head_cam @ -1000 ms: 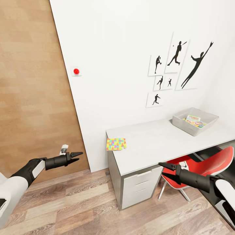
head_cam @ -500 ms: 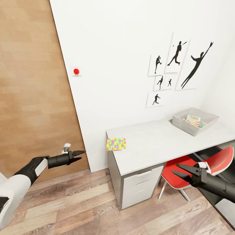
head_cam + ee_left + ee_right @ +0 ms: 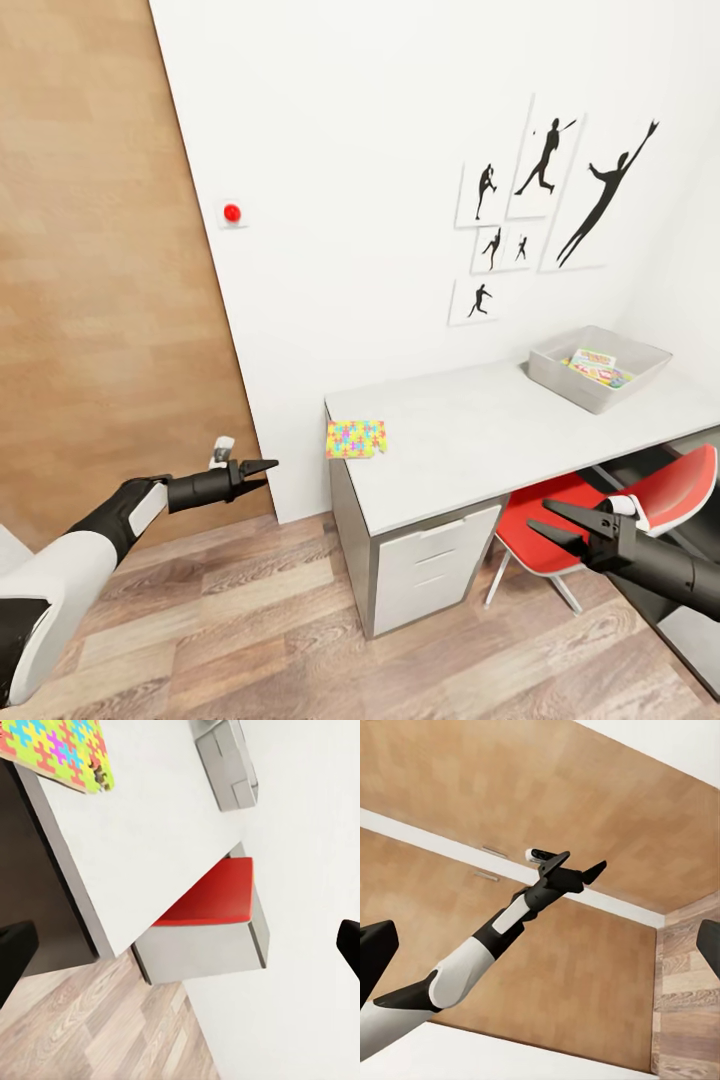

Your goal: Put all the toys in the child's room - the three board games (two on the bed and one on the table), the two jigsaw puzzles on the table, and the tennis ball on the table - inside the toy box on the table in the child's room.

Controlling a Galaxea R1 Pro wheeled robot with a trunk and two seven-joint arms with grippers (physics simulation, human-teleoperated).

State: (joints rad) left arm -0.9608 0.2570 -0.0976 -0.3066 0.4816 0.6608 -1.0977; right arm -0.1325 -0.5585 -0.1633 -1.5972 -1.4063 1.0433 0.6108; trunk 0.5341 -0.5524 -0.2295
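Since the earlier frames, the left gripper [image 3: 262, 468] has been carried forward and slightly lower, towards the near end of the table [image 3: 480, 440], while the right gripper [image 3: 560, 522] has been drawn back low beside the red chair [image 3: 640, 500]; the whole scene is also shifted slightly, so the head camera has been moved a little. The left gripper's fingers are seen wide open, holding nothing, and in the right wrist view [image 3: 577, 874] they are parted widely. The right gripper's fingers are spread wide and nothing is held between them. One jigsaw puzzle [image 3: 355, 438] is laid flat at the table's near corner, overhanging the edge, and is seen again in the left wrist view [image 3: 60, 750]. The toy box [image 3: 598, 366] is set at the far end of the table, against the wall, with a printed board game [image 3: 598, 368] lying inside it. A drawer unit [image 3: 430, 570] is placed under the table, and a brown wooden door [image 3: 100, 270] is seen behind the left arm.
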